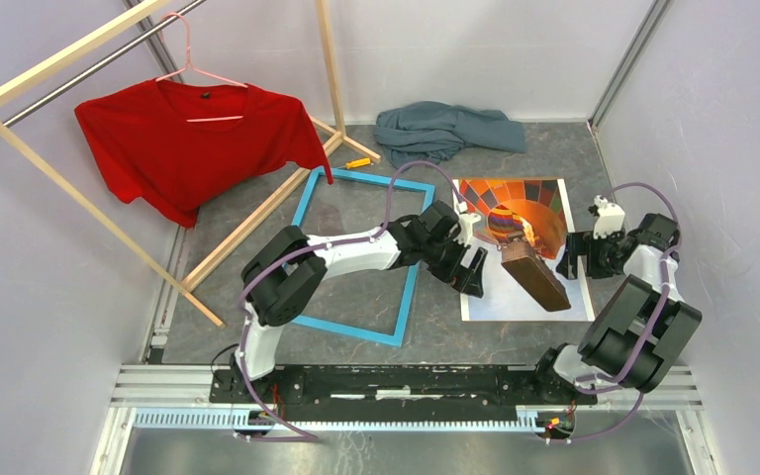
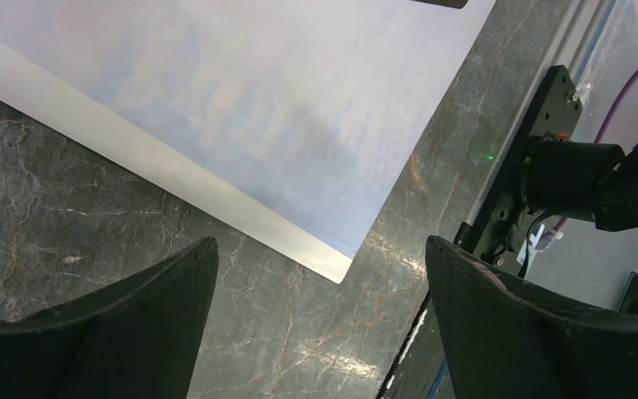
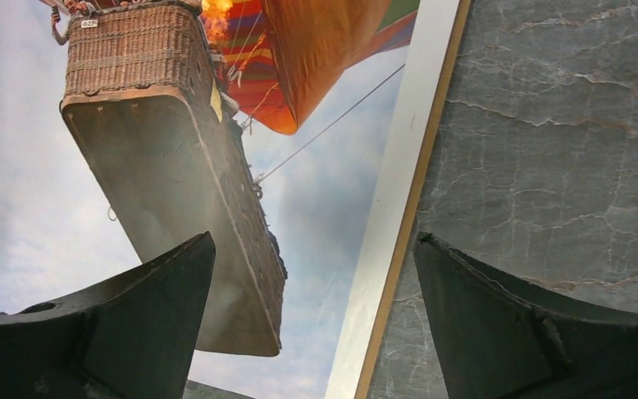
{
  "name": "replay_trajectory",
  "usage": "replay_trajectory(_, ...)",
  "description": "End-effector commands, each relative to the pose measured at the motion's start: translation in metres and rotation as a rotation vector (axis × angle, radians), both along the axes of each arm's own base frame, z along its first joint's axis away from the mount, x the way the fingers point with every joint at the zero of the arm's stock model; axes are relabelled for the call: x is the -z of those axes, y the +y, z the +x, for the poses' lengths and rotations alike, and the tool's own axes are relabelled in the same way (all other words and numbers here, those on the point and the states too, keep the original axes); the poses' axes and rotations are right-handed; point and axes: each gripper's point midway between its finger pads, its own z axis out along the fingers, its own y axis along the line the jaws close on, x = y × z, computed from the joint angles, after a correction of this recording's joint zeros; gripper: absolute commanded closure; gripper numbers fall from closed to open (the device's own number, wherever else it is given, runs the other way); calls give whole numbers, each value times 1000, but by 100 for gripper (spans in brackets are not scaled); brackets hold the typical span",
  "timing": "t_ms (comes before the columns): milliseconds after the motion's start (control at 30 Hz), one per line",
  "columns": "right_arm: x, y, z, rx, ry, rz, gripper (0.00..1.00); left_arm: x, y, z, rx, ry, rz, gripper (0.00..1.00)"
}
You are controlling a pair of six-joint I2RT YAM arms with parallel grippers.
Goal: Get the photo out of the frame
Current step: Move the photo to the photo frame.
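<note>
1. Surface: grey marbled tabletop (image 1: 554, 158), enclosed by pale plain walls with metal profiles in the corners.
2. Counted: one frame (image 1: 371, 178), one photo (image 1: 500, 302), one wooden clothes rack (image 1: 79, 193), one red T-shirt (image 1: 178, 139) on one pink hanger (image 1: 193, 69), one grey-blue cloth (image 1: 445, 127) bunched at the back wall, two arms.
3. The photo is laid flat on the tabletop, just to the right of the frame and outside it; no overlap is seen.
4. The frame is laid flat, blue face up, with bare tabletop seen through it.
5. Left pincer (image 1: 465, 269): jaws spread wide, nothing gripped; it is held over the photo's near left corner.
6. Right pincer (image 1: 574, 259): jaws spread wide, nothing gripped; it is held over the photo's right border.
</note>
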Motion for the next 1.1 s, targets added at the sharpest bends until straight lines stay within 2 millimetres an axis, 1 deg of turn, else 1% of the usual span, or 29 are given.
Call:
replay_trajectory(0,-7,-6,3,16,-37,-20,3,22,3,0,33,-4,31,0)
replay_trajectory(267,-12,-11,3,30,-57,-58,3,37,8,-6,21,27,50,0)
replay_trajectory(533,-7,-12,1,37,-39,-50,3,43,-3,-23,52,161,-7,0)
replay_trajectory(700,-7,-14,0,42,-36,-55,3,34,-3,-30,57,218,-56,0)
replay_trajectory(867,-3,-16,-3,54,-28,-45,3,13,-2,-23,32,218,-145,0)
replay_trajectory(1000,-1,-18,-6,63,-17,-38,3,8,-1,-13,10,234,-174,0)
replay_trajectory(1067,0,-19,-8,69,-14,-34,3,8,0,-13,7,240,-178,0)
